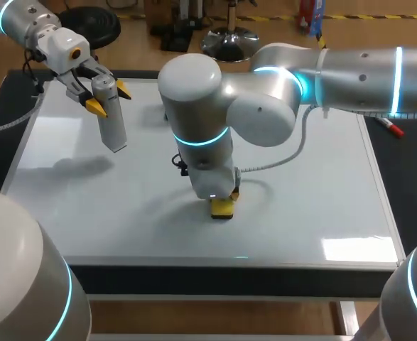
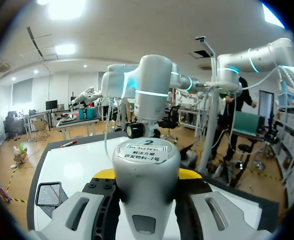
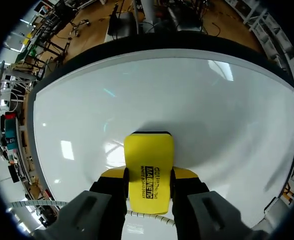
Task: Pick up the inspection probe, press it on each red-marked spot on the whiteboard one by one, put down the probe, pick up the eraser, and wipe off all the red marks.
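While the left end effector (image 1: 109,98) is clamped across the upper body of the probe (image 1: 114,126), holding it tilted above the far left part of the whiteboard (image 1: 315,206), the right end effector (image 3: 148,175) is closed on the long sides of the yellow eraser (image 3: 149,152), which lies flat on the board near its middle. The probe, a smooth grey cylinder, is judged rigid and somewhat slippery, best gripped across its body. The eraser is judged light with a stiff shell, suited to a side grip. A rectangular white label (image 2: 145,151) with dark print caps the probe; black lettering (image 3: 148,186) marks the eraser's top. No red marks show on the board.
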Controlling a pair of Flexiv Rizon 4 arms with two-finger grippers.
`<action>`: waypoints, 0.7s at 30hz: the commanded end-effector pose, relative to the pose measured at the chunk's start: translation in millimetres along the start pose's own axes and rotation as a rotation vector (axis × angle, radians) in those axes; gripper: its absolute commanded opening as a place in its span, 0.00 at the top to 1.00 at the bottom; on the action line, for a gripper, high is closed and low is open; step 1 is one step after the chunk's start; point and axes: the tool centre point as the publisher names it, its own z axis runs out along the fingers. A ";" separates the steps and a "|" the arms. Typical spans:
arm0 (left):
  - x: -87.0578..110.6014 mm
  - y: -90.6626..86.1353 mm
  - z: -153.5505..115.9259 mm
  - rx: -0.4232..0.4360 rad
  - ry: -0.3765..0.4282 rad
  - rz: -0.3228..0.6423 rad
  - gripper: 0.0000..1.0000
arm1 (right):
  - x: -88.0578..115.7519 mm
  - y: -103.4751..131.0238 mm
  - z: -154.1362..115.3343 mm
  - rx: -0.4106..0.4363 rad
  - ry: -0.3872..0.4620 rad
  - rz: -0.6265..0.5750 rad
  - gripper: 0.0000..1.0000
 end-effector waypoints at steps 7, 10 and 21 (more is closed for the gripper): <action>0.6 -1.9 1.0 -0.004 -0.002 0.000 1.00 | 41.6 -8.3 15.8 -0.016 0.014 0.075 1.00; 0.6 -1.9 1.0 -0.004 -0.002 0.000 1.00 | 48.9 -9.7 15.1 -0.016 0.015 0.093 1.00; 0.6 -1.9 1.0 -0.004 -0.002 0.000 1.00 | 62.7 -17.7 -7.9 0.001 -0.037 0.123 1.00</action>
